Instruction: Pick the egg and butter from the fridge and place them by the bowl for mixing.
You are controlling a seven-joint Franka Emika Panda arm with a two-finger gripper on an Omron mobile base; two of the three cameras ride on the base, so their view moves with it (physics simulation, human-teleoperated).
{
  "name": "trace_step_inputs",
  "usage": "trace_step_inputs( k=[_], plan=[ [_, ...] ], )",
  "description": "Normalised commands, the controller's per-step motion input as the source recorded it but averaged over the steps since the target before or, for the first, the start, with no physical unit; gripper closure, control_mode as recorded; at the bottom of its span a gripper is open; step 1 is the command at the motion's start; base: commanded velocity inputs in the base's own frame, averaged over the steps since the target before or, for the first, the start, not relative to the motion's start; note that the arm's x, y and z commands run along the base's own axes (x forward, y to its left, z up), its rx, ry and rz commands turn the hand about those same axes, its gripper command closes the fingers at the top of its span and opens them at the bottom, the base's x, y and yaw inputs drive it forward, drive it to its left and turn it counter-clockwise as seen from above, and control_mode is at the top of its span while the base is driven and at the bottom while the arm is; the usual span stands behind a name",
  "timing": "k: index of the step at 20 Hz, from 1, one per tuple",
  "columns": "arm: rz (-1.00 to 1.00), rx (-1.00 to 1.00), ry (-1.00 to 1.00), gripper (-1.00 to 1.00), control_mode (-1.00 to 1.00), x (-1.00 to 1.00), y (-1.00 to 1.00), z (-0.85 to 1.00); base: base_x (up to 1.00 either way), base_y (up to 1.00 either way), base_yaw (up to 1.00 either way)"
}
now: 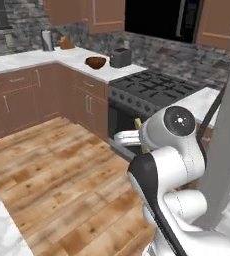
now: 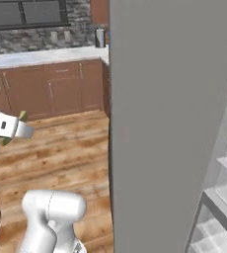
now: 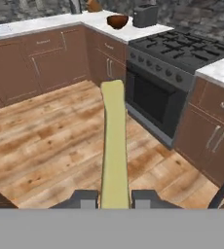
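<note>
the end effector (image 3: 115, 199) is closed on the butter (image 3: 114, 146), its two fingers pressed against either side of the stick's middle. in the hand view the butter runs straight out from between the fingers, away over the wooden floor (image 3: 50, 146). in the left base view only a small yellow-green bit of it shows on each side of the white wrist, in front of the oven. in the right base view the same bits poke out on each side of the wrist at the far left.

one butter stick: a long, thin, pale yellow-green bar, flat-sided, with a squared far end. it is held in the air, touching nothing but the fingers.

one fridge (image 2: 160, 123): its broad grey door stands near on the right, and pale translucent shelves (image 2: 224, 197) show past its edge.

one stove (image 1: 152, 90), black-topped, with an oven front below it, lies beyond the butter.

one bowl (image 1: 95, 62), round, glossy and dark brown, sits on the pale desk (image 1: 77, 57) at the far corner, left of the stove. one black toaster (image 1: 120, 58) stands just right of the bowl, near it but not touching.
</note>
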Motion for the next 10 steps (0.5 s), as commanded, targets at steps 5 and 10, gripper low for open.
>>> trace_step_inputs(
  k=[5, 10],
  plan=[
    [0.00, 0.00, 0.00, 1.00, 1.00, 0.00, 0.00, 0.00, -0.03, 0.43, 0.84],
    [0.00, 0.00, 0.00, 1.00, 1.00, 0.00, 0.00, 0.00, 0.03, 0.99, 0.44]
  ],
)
